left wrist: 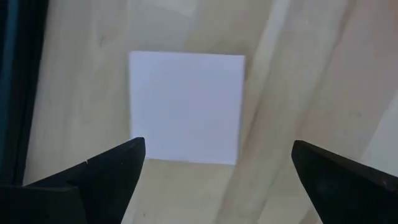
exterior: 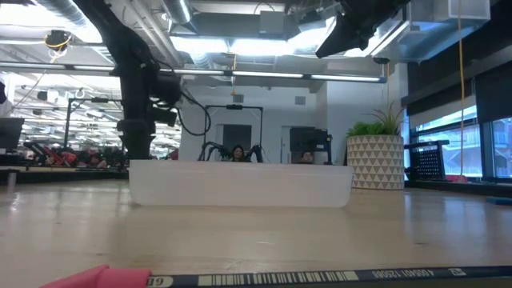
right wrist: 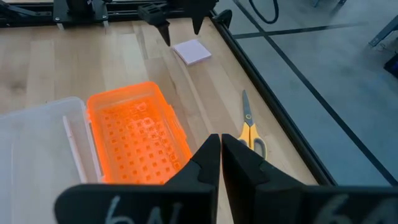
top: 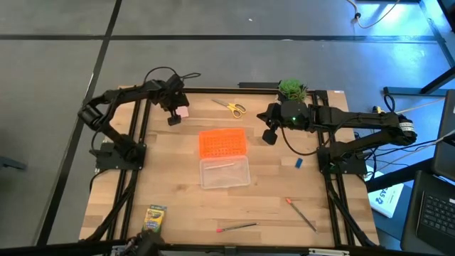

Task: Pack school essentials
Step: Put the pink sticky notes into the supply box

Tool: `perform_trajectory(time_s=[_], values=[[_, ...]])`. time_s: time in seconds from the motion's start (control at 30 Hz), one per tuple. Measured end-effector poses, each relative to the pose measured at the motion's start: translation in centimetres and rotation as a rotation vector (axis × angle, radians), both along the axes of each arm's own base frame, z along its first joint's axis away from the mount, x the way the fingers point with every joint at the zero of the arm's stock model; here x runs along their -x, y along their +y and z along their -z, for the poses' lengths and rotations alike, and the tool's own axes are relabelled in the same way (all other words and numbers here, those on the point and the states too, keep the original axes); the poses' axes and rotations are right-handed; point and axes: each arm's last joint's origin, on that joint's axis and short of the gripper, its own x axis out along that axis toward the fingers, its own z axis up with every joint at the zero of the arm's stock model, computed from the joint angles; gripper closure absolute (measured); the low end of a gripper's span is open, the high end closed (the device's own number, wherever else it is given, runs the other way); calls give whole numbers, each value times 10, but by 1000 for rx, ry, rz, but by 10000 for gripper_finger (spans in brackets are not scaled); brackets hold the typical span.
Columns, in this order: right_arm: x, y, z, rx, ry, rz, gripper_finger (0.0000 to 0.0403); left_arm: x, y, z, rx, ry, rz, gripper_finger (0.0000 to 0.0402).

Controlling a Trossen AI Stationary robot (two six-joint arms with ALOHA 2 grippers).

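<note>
- Counter [top: 178, 192]: the clear case [top: 225, 172] sits open at centre.
- Left end effector [left wrist: 217, 155] hovers fingers spread wide, right above the pink square pad [top: 183, 112] at 11 o'clock, far nearer than the other arm.
- Right end effector [right wrist: 221, 155] waits at 2 o'clock, fingers pressed together, empty.

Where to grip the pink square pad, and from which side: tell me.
Judging by its pose, take the pink square pad across two opposite straight edges, coming straight down from above. It lies flat on the wooden table with bare wood all round. The left gripper hangs open over it, its fingers already spread wider than the pad.
</note>
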Motion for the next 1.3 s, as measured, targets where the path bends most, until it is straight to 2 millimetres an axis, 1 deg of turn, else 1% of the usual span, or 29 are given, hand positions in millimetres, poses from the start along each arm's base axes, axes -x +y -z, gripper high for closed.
perform_trajectory(time_s=[0.2,0.33,0.6,0.83,0.97,1.17,1.3], values=[[0,0,0,0,0,0,383,8,9,4,17,-17,-30,2],[0,0,0,0,0,0,383,5,12,11,19,-6,0,3],[0,0,0,0,0,0,383,1,19,29,40,8,2,2],[0,0,0,0,0,0,383,1,26,34,19,1,12,3],[0,0,0,0,0,0,383,-1,27,31,29,9,17,2],[0,0,0,0,0,0,383,-8,37,7,10,22,21,3],[0,0,0,0,0,0,383,-9,39,0,7,37,67,2]])
